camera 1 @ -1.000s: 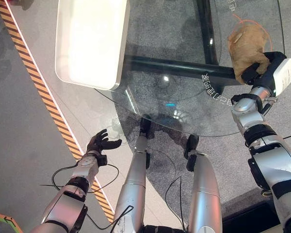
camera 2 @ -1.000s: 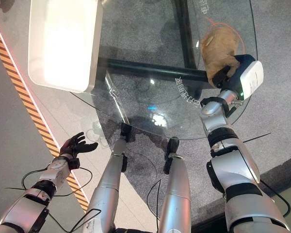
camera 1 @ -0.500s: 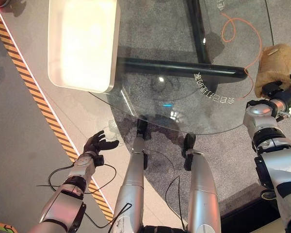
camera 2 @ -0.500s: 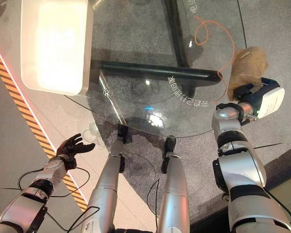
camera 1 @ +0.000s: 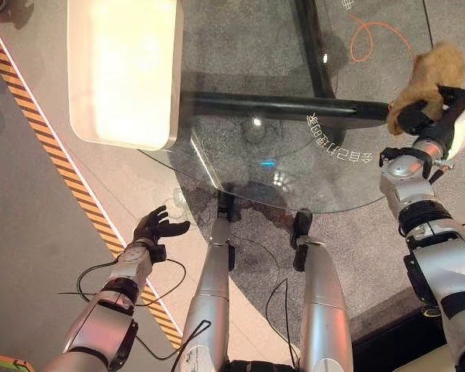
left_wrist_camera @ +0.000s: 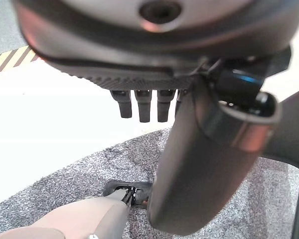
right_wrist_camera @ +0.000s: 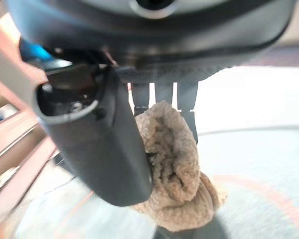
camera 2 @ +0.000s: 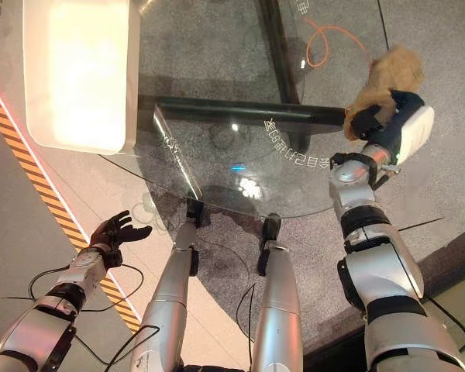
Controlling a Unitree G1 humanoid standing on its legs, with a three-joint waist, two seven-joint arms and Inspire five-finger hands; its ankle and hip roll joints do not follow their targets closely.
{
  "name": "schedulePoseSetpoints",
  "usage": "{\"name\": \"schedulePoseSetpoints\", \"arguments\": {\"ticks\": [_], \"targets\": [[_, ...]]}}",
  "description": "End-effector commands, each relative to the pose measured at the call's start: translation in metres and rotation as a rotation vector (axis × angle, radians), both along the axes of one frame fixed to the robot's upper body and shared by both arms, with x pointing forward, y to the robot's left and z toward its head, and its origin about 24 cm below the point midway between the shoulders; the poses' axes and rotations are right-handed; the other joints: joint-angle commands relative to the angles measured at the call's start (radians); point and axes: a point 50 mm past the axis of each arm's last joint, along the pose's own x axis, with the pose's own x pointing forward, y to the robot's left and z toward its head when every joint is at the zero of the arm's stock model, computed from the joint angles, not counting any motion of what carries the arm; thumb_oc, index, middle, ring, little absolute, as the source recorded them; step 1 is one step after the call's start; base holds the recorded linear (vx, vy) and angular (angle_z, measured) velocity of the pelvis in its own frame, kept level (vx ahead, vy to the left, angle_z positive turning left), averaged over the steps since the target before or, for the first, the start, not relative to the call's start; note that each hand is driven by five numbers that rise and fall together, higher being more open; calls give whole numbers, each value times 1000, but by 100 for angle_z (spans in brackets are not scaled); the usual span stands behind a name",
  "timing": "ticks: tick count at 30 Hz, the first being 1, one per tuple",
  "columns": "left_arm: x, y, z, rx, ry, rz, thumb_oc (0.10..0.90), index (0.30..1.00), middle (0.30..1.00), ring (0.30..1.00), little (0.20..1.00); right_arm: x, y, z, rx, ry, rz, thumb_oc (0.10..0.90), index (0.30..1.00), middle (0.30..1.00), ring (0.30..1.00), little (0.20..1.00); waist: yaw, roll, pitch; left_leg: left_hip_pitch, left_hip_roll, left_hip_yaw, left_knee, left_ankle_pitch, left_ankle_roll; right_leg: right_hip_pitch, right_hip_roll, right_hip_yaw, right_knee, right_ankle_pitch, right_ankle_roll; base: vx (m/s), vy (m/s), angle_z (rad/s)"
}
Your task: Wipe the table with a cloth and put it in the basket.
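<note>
A tan fuzzy cloth [camera 1: 432,71] sits bunched at the right rim of the round glass table [camera 1: 256,167]. My right hand [camera 1: 418,116] is shut on it. In the right wrist view the thumb and fingers [right_wrist_camera: 187,97] pinch the cloth [right_wrist_camera: 177,172] above the glass. My left hand [camera 1: 156,226] hangs open low on the left, off the table and over the floor, with nothing in it. A white rectangular container [camera 1: 173,85] stands at the table's far left.
A black frame bar [camera 1: 279,107] runs under the glass, and an orange line runs on the glass top. A yellow-and-black striped line [camera 1: 62,163] crosses the floor on the left.
My right hand swept the cloth rightward across the glass to its right rim, then a little farther away. The camera shifted slightly. The left hand stayed where it was.
</note>
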Motion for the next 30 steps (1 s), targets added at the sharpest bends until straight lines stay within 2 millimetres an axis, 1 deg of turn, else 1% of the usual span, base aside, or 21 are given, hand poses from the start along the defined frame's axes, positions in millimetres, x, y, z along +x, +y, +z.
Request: {"name": "schedulePoseSetpoints", "arguments": {"ticks": [1, 2, 4, 7, 9, 12, 14, 15, 18, 19, 21, 26, 28, 30], "targets": [[-7, 9, -7, 6, 24, 71, 800, 900, 900, 900, 900, -1, 29, 62, -212, -205, 120, 100, 300, 300, 300, 200, 17, -11, -21, 61, -92, 107, 78, -164, 102, 54, 69, -67, -256, 150, -12, 0, 0, 0], [-8, 7, -9, 5, 25, 68, 800, 900, 900, 900, 900, 0, 38, 64, -245, -207, 147, 100, 300, 300, 300, 200, 19, -9, -21, 62, -92, 108, 76, -163, 102, 56, 68, -69, -255, 149, -13, 0, 0, 0], [-9, 1, -11, 1, 25, 57, 800, 900, 900, 900, 900, 1, 63, 69, -309, -209, 217, 100, 300, 300, 300, 200, 25, -2, -21, 62, -98, 107, 76, -159, 100, 58, 65, -74, -253, 145, -17, 0, 0, 0], [-9, -3, -13, 2, 24, 48, 800, 900, 900, 900, 900, 2, 85, 69, -366, -194, 287, 100, 300, 300, 300, 200, 31, 1, -21, 63, -101, 109, 73, -154, 100, 59, 63, -80, -251, 142, -20, 0, 0, 0], [-9, -8, -14, -1, 23, 42, 800, 900, 900, 900, 900, 2, 102, 65, -417, -167, 341, 100, 300, 300, 300, 200, 34, 5, -21, 64, -105, 111, 72, -152, 102, 59, 63, -83, -249, 139, -23, 0, 0, 0], [-9, -12, -17, -6, 22, 32, 800, 900, 900, 900, 900, 2, 117, 62, -481, -142, 391, 100, 300, 300, 300, 200, 37, 11, -21, 67, -108, 113, 69, -149, 103, 59, 63, -86, -249, 138, -27, 0, 0, 0], [-10, -15, -18, -9, 22, 24, 800, 900, 900, 900, 900, 1, 130, 56, -513, -114, 445, 100, 300, 300, 300, 200, 39, 14, -21, 68, -110, 116, 69, -145, 102, 62, 61, -88, -250, 137, -29, 0, 0, 0], [-10, -15, -18, -9, 22, 24, 800, 900, 900, 900, 900, 1, 130, 56, -513, -114, 445, 100, 300, 300, 300, 200, 39, 14, -21, 68, -110, 115, 68, -145, 102, 62, 61, -88, -250, 137, -29, 0, 0, 0], [-11, -21, -22, -13, 24, 13, 800, 900, 900, 900, 900, -1, 150, 44, -551, -69, 528, 100, 300, 300, 300, 200, 41, 18, -21, 68, -112, 119, 68, -140, 101, 63, 61, -91, -247, 135, -31, 0, 0, 0], [-11, -21, -22, -14, 24, 12, 800, 900, 900, 900, 900, -2, 151, 43, -556, -64, 536, 100, 300, 300, 300, 200, 41, 18, -21, 68, -112, 119, 67, -139, 101, 63, 61, -91, -247, 135, -31, 0, 0, 0], [-12, -27, -24, -16, 25, 8, 800, 900, 900, 900, 900, -4, 166, 32, -600, -34, 599, 100, 300, 300, 300, 200, 43, 21, -21, 69, -112, 121, 66, -136, 99, 65, 59, -92, -248, 134, -32, 0, 0, 0], [-12, -31, -25, -19, 24, 3, 800, 900, 900, 900, 900, -12, 191, 17, -700, 8, 727, 100, 300, 300, 300, 200, 44, 25, -21, 70, -114, 124, 60, -128, 98, 64, 59, -93, -248, 136, -33, 0, 0, 0], [-12, -32, -25, -21, 24, 2, 800, 900, 900, 900, 900, -14, 197, 15, -723, 12, 757, 100, 300, 300, 300, 200, 44, 26, -21, 70, -115, 124, 60, -127, 98, 64, 58, -93, -247, 136, -32, 0, 0, 0], [-12, -33, -26, -21, 22, 3, 800, 900, 900, 900, 900, -22, 212, 9, -764, 20, 839, 100, 300, 300, 300, 200, 44, 26, -21, 68, -115, 123, 58, -123, 96, 61, 58, -93, -246, 136, -32, 0, 0, 0]]}}
